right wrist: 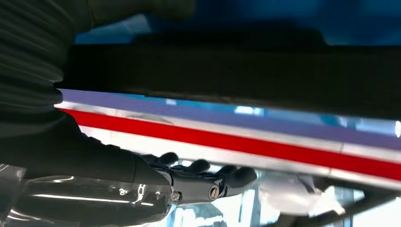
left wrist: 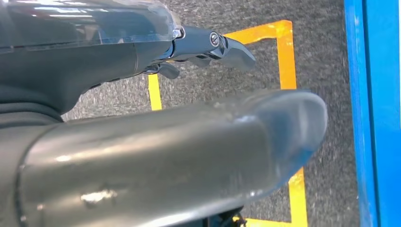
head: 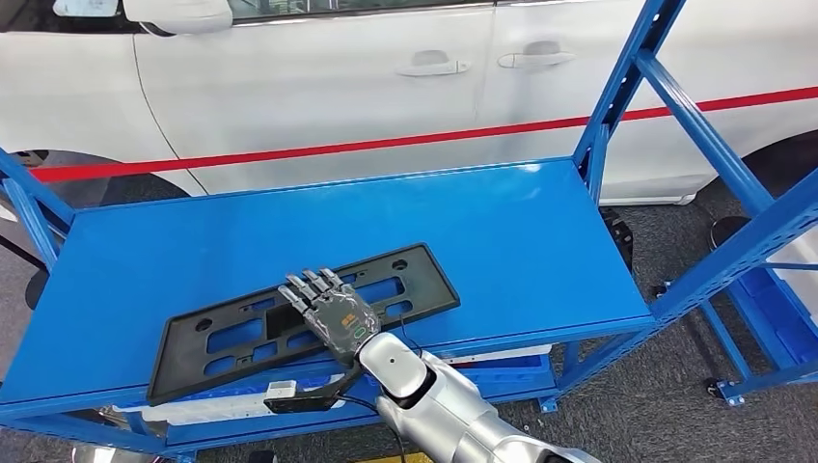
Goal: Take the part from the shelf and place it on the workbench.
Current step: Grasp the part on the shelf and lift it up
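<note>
— Blue steel shelf (head: 540,231), and what's lying on it towards the left?

— The part (head: 217,338), a flat black plastic frame with cut-outs, lying slantwise on the shelf top, its left end right at the front edge.

— And the robot?

— Its right hand (head: 328,311) lies over the middle of the part, back of the hand up, fingers (head: 307,285) stretched out flat and a little apart. Whether the thumb is hooked under the frame I cannot tell; the wrist view is too dark and close.

— The left hand?

— The left hand (left wrist: 156,142) hangs low over grey carpet with yellow floor tape (left wrist: 286,52), thumb and fingers apart, nothing in it.

— Beyond the shelf?

— A white car (head: 318,87), with a red stripe (head: 386,145) across its doors.
</note>
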